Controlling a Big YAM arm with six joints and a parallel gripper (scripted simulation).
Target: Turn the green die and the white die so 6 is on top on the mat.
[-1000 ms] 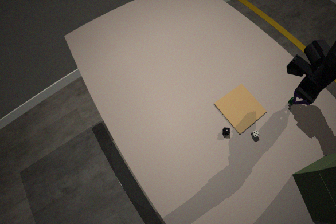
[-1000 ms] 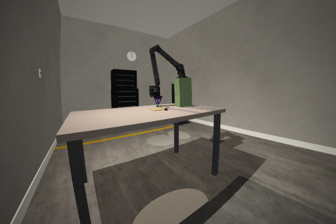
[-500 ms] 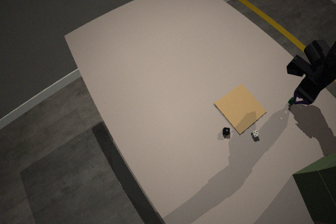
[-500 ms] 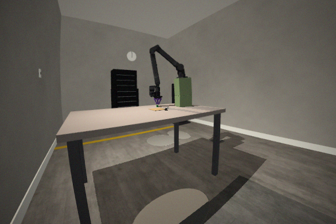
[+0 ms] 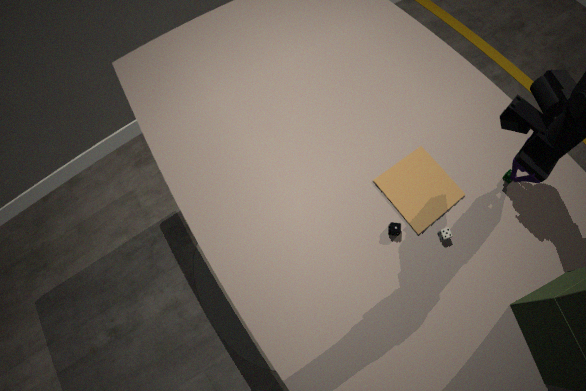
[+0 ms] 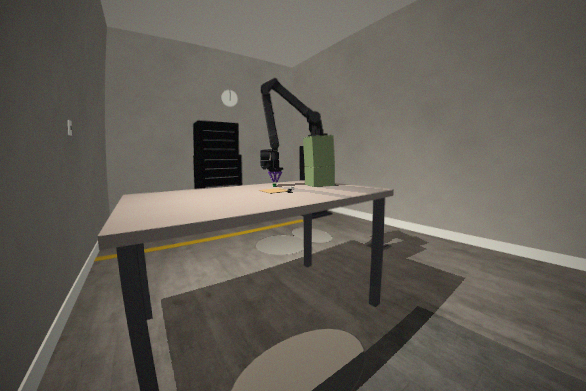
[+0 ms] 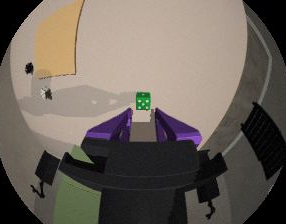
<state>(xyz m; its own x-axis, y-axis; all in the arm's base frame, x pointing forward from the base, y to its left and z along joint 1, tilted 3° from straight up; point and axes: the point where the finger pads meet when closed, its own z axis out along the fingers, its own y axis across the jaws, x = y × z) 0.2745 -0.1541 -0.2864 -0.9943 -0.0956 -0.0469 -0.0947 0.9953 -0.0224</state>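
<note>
Three dice [image 5: 445, 234] off tan mat [image 5: 419, 189]

Grey-walled room with round wall clock [image 6: 229, 98], black shelf unit [image 6: 216, 125], wood-look floor, yellow floor stripe [image 6: 200, 240].

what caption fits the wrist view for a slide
Open claw poised just short of the green die on the table, with the tan mat, black die and white die off to the left.

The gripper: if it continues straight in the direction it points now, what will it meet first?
Most likely the green die, which sits just beyond the open gripper, in line with the gap between its fingers. Depth is unclear, but nothing else shows between them.
</note>
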